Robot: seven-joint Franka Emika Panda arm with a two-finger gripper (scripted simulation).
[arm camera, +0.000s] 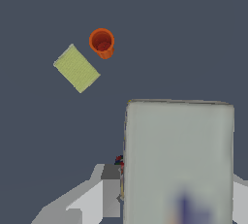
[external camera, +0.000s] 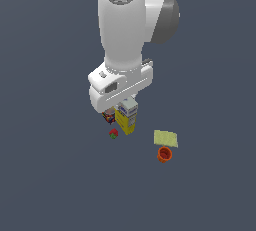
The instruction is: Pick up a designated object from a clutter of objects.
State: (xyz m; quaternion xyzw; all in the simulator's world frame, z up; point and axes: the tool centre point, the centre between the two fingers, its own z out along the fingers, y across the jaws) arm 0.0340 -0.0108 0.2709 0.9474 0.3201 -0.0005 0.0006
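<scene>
Exterior view shows my big white arm (external camera: 122, 30) coming down from above, and my gripper (external camera: 121, 111) is right over the carton (external camera: 127, 117). The carton stands up tall, white and blue on top and yellow below, and its top goes up under my hand so I cannot see my fingers there. In the wrist view the carton (arm camera: 178, 162) is very close and fills a big part of the picture, pale and blurry, with a bit of blue low down. One grey finger (arm camera: 110, 191) sits just beside one side of the carton, and a bit of the other one (arm camera: 240, 199) peeks out on the far side, so the carton is between my fingers. I cannot tell if I am squeezing it or only near it. The jar (external camera: 108, 117) with many little colours is just beside the carton, partly hidden under my hand. The tiny red and green ball (external camera: 113, 134) is near the foot of the carton, toward the exterior view's left. The flat yellow square (external camera: 165, 138) lies a bit away from the carton, toward the exterior view's right, and the orange cup (external camera: 164, 154) stands just beside the square. Everything sits on a plain dark blue-grey floor (external camera: 55, 185), and all around looks the same dark colour.
</scene>
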